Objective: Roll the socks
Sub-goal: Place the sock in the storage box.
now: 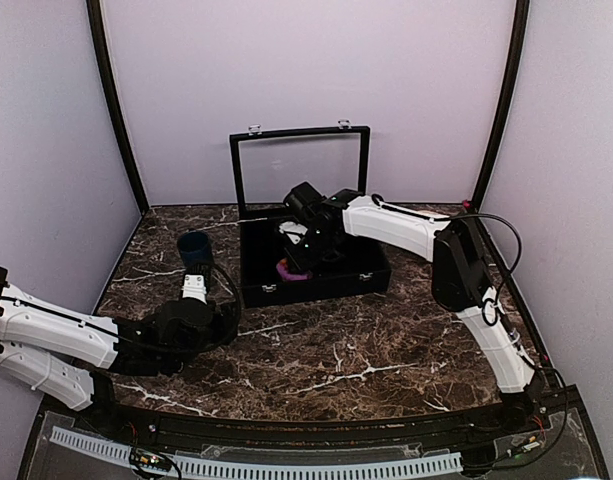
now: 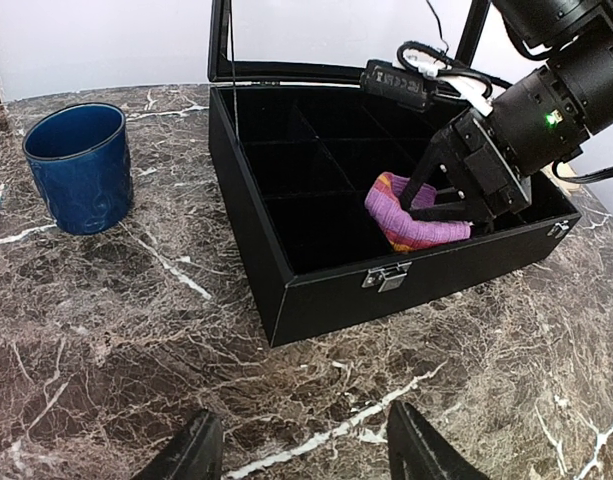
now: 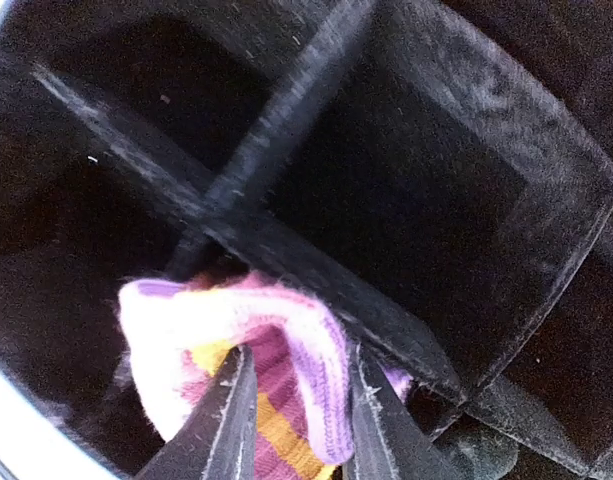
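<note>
**View coverage**

- The top external view alone shows both arms nearly complete. It shows the black box [image 1: 326, 285] on the counter [image 1: 336, 350] with its framed lid [image 1: 301, 131] standing upright at the rear. The sock [image 1: 289, 268] appears only as a small purple patch under the right arm.
- The left wrist view shows the sock [image 2: 411, 215] from the side, the front wall of the box [image 2: 286, 290] with two latches [image 2: 388, 277], and the blue cup [image 2: 78, 165] upright on the counter [image 2: 136, 330], left of the box and clear of it.
- The right wrist view shows the crossing dividers [image 3: 286, 250] inside the box and the contact with the sock [image 3: 266, 320], which the other views hide.

**Fingers**

- The right gripper [image 3: 299, 370] reaches down into the box. Its fingers [image 3: 231, 410] stand part open around a fold of the sock.
- The left gripper [image 2: 301, 425] hangs above bare counter in front of the box. Its fingers [image 2: 191, 455] are spread with nothing between them.

**Sock position and axis**

The sock is a bunched bundle in the front row of the box, just behind the front wall and right of the left latch, lying against a divider. Its long axis runs roughly along the front wall, with the left end higher. Purple bands, maroon and orange are visible.

**Count**

One sock in view, one box, one cup, two arms.
</note>
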Controlling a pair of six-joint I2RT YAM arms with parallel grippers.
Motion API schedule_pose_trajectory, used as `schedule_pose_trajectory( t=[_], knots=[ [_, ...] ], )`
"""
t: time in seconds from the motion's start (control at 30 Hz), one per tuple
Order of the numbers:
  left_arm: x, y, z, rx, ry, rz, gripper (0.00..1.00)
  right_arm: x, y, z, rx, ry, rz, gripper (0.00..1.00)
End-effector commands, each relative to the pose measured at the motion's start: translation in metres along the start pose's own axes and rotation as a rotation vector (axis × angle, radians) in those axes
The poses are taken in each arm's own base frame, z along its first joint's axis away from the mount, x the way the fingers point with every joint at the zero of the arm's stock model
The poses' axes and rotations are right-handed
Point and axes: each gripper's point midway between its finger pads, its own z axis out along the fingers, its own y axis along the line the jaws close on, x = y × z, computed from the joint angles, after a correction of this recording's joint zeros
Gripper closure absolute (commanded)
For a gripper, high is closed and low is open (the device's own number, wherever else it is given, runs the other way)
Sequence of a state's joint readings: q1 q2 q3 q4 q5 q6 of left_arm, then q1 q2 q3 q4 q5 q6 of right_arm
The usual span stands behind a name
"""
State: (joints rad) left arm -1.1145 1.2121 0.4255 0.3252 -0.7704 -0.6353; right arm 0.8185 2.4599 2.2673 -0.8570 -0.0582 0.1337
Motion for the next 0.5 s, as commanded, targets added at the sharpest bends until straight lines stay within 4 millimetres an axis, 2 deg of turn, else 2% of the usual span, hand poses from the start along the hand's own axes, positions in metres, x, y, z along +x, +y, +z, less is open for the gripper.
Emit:
schedule_pose_trajectory(
  t=[0.0,0.47],
  knots=[
    [-0.002,0.000,0.002,-0.008,-0.011,0.006,0.42,0.007,-0.017,0.006,0.076,0.038,0.007,0.71],
    [0.000,-0.004,0.008,-0.017,-0.004,0.024,0.40,0.027,-0.037,0.025,0.172,0.128,-0.031,0.73]
  ],
)
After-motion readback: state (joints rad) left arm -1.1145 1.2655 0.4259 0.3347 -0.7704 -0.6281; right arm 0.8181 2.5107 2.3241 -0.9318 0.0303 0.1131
